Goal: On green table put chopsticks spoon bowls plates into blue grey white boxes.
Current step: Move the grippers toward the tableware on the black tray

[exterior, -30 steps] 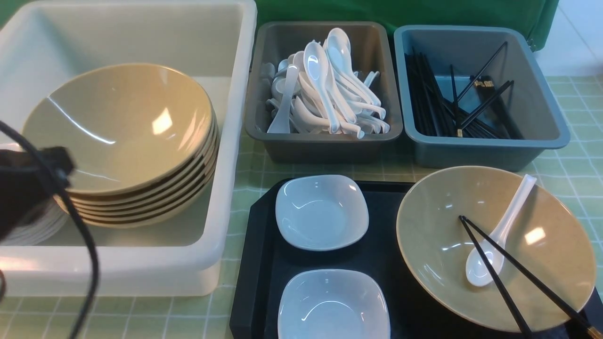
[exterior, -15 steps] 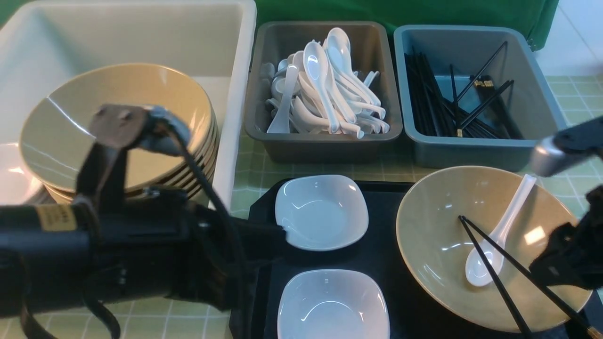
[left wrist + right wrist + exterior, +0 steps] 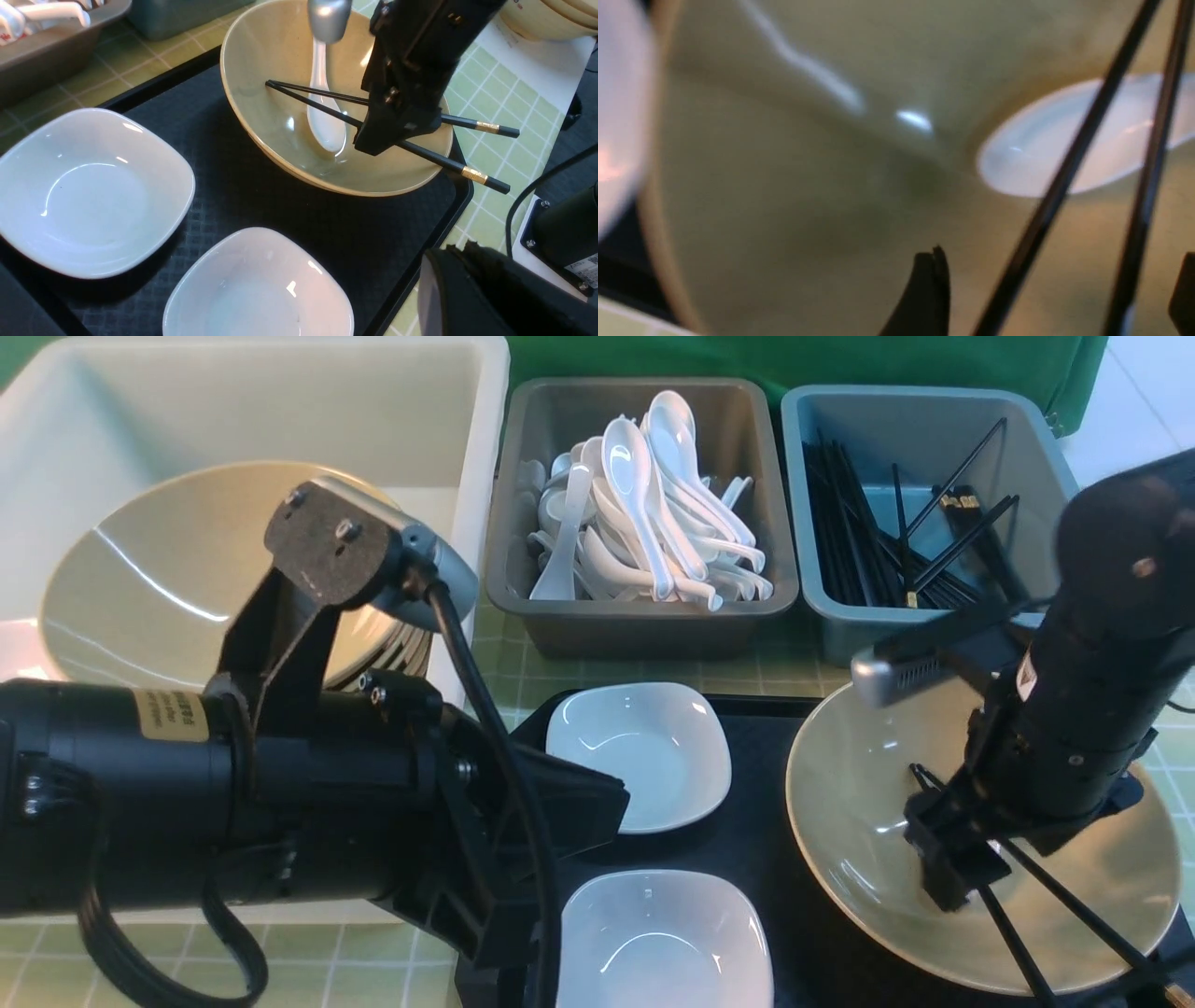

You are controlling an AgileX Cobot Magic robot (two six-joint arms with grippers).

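Arms have swung in: our right claw [image 3: 1057,289], now spread wide, straddles the thin black gold-banded chopsticks [image 3: 467,122] in the glossy tan bowl [image 3: 280,56]; we expect pickup. Left claw [image 3: 448,275] is clenched.

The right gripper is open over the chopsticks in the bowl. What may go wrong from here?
1. The chopsticks lie apart between the fingers of the right gripper, so closing may pinch only one, or roll one away.
2. They lie across the spoon; a low grasp may nip or knock its scoop.
3. Their banded ends stick out past the rim of the bowl, so if they are lifted off-centre, they may tilt and slip.
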